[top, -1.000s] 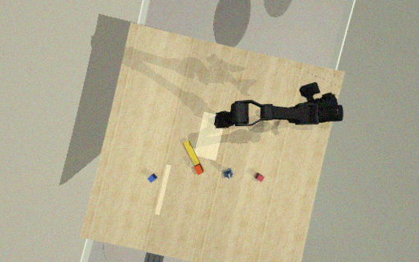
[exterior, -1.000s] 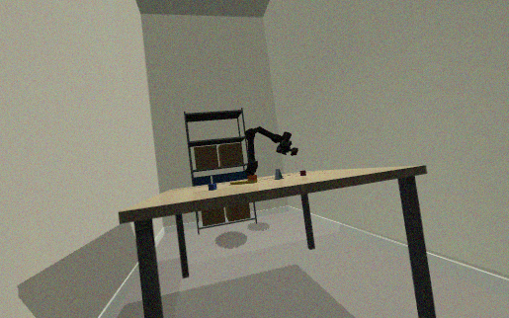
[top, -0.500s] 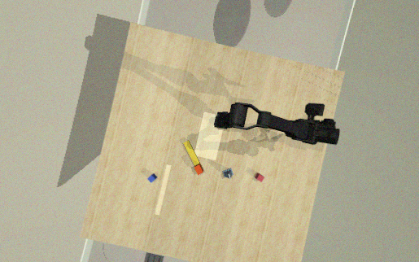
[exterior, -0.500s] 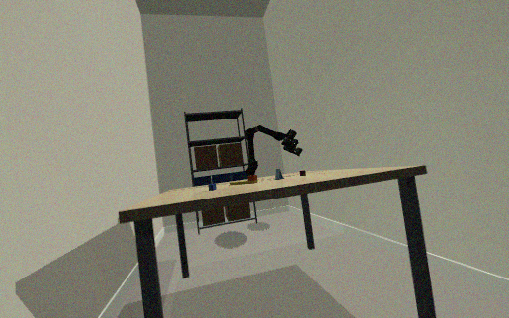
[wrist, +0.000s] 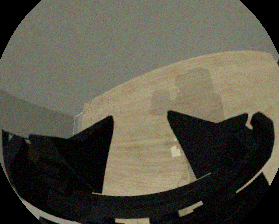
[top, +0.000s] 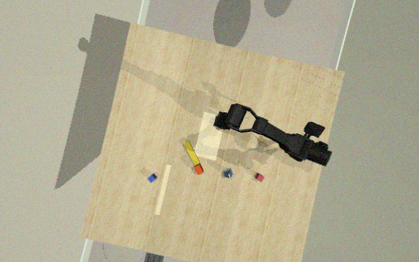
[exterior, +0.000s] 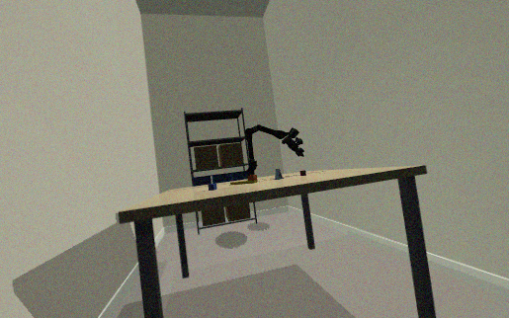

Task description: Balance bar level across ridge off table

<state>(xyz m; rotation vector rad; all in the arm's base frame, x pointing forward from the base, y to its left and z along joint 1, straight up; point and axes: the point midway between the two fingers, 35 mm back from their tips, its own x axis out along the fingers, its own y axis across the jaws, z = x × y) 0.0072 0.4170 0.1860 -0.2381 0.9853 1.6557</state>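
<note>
The yellow bar point(top: 191, 153) point(exterior: 241, 183) lies low on the table, away from the ridge, with an orange-red block point(top: 198, 169) point(exterior: 252, 178) at one end. The blue-grey ridge point(top: 228, 173) point(exterior: 278, 174) stands upright to the right of the bar, with nothing on it. My gripper point(top: 325, 155) point(exterior: 301, 154) point(wrist: 140, 116) is open and empty, raised above the right side of the table. In the wrist view its fingers stand apart with only table showing between them. The bar and ridge do not show in the wrist view.
A blue cube point(top: 152, 177) point(exterior: 212, 187) stands left of the bar, and a crimson cube point(top: 259, 176) point(exterior: 302, 173) right of the ridge. A pale strip point(top: 163, 189) and a pale rectangle point(top: 209, 140) mark the table. The arm reaches over the table's right part.
</note>
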